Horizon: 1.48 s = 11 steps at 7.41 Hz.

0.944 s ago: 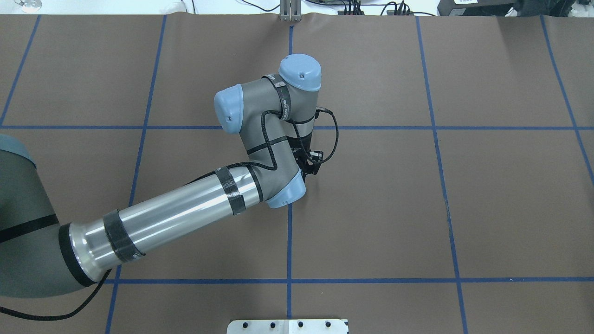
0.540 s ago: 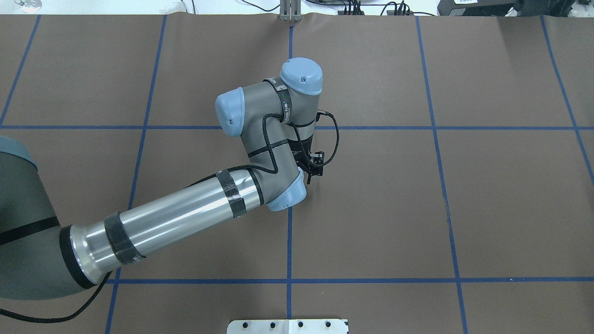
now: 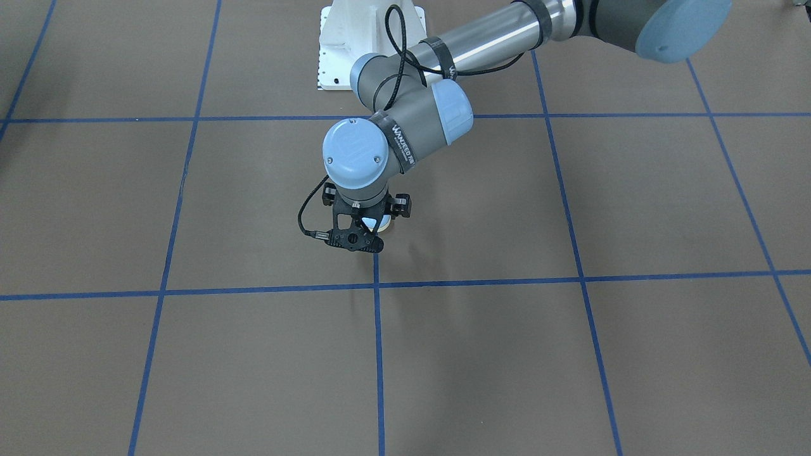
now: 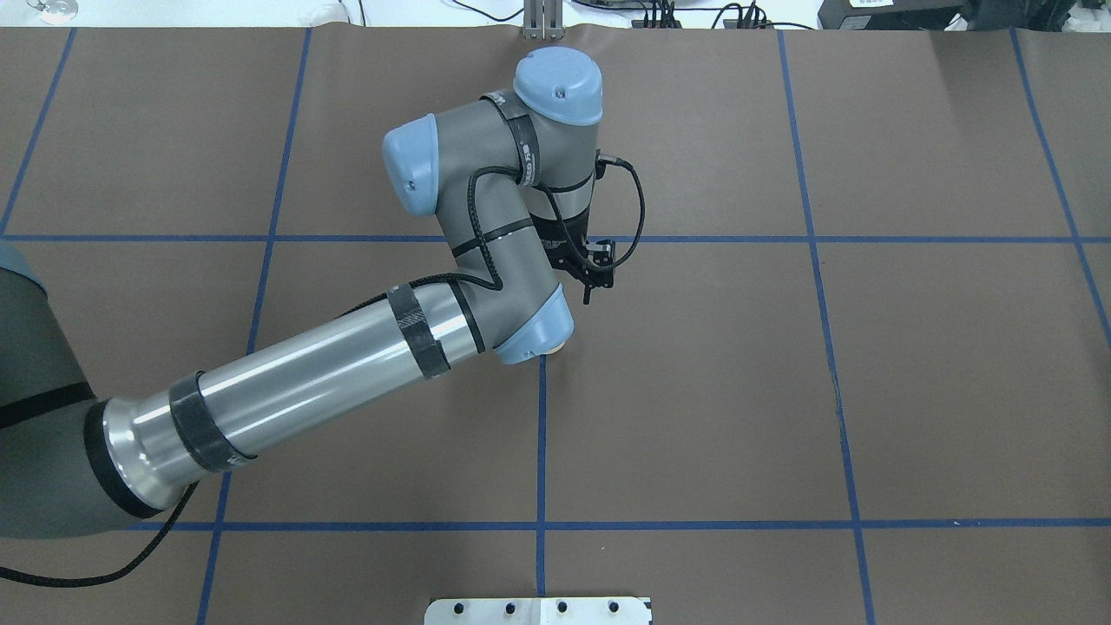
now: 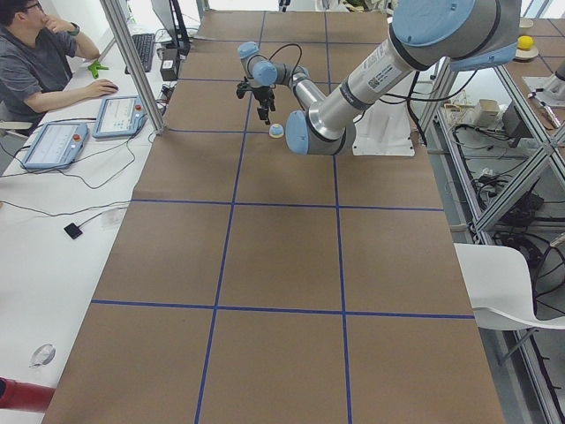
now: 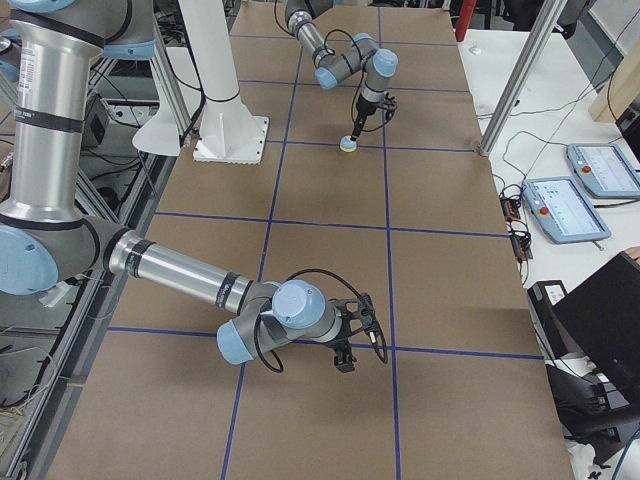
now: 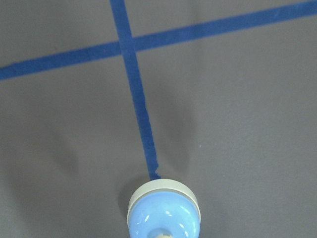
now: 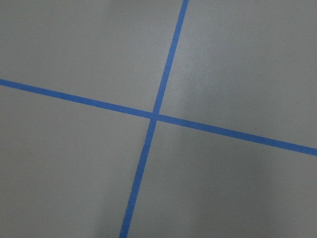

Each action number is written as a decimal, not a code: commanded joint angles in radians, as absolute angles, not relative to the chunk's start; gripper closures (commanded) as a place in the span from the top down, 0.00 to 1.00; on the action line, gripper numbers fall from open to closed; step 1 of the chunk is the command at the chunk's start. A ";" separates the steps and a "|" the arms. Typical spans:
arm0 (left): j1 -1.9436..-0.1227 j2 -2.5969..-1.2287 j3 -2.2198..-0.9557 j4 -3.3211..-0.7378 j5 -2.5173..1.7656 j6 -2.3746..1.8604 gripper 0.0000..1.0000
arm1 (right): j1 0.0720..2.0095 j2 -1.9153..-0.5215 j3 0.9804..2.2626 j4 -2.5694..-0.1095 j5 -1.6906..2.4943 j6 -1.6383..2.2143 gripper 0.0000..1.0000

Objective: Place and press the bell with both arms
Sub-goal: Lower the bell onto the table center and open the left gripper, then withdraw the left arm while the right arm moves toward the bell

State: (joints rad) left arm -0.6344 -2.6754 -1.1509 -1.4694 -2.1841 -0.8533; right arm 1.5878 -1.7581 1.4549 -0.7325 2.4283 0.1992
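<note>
The light-blue bell (image 7: 163, 218) with its cream base stands on the brown mat at the end of a blue tape line. It also shows in the front view (image 3: 383, 223), the left-side view (image 5: 276, 131) and the right-side view (image 6: 348, 144); overhead only a cream sliver (image 4: 555, 349) peeks from under the elbow cap. My left gripper (image 3: 362, 218) hangs a little above the bell, pointing down, apart from it, open and empty. My right gripper (image 6: 345, 357) shows only in the right-side view, low over the mat far from the bell; I cannot tell if it is open.
The white bolted pedestal (image 3: 342, 44) stands at the robot's edge of the table. Blue tape lines (image 4: 540, 434) divide the brown mat into squares. An operator (image 5: 35, 62) sits with tablets beside the table's far side.
My left wrist has risen and moved toward the far side of the table. The bell stays on the mat, and its cream rim now peeks out overhead.
</note>
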 commanded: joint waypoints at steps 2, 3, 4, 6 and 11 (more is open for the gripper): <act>-0.788 -2.443 -1.494 -1.448 -2.181 -0.812 1.00 | 1.487 -1.637 1.470 -0.773 2.430 0.433 1.00; -0.825 -2.307 -1.619 -1.447 -2.180 -0.717 1.00 | 1.458 -1.579 1.486 -0.840 2.428 0.469 1.00; -0.868 -2.195 -1.722 -1.445 -2.181 -0.627 1.00 | 1.430 -1.518 1.521 -0.939 2.425 0.488 1.00; -0.964 -2.009 -1.831 -1.447 -2.181 -0.419 1.00 | 1.289 -1.438 1.703 -1.177 2.337 0.617 1.00; -1.317 -1.674 -1.850 -1.460 -2.191 -0.106 1.00 | 0.809 -1.282 1.943 -1.263 2.038 1.231 1.00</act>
State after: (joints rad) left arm -1.2388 -1.7321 -1.8760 -1.4573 -2.1895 -0.1442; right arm 0.9356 -1.3496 1.9064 -1.2231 2.1298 1.0886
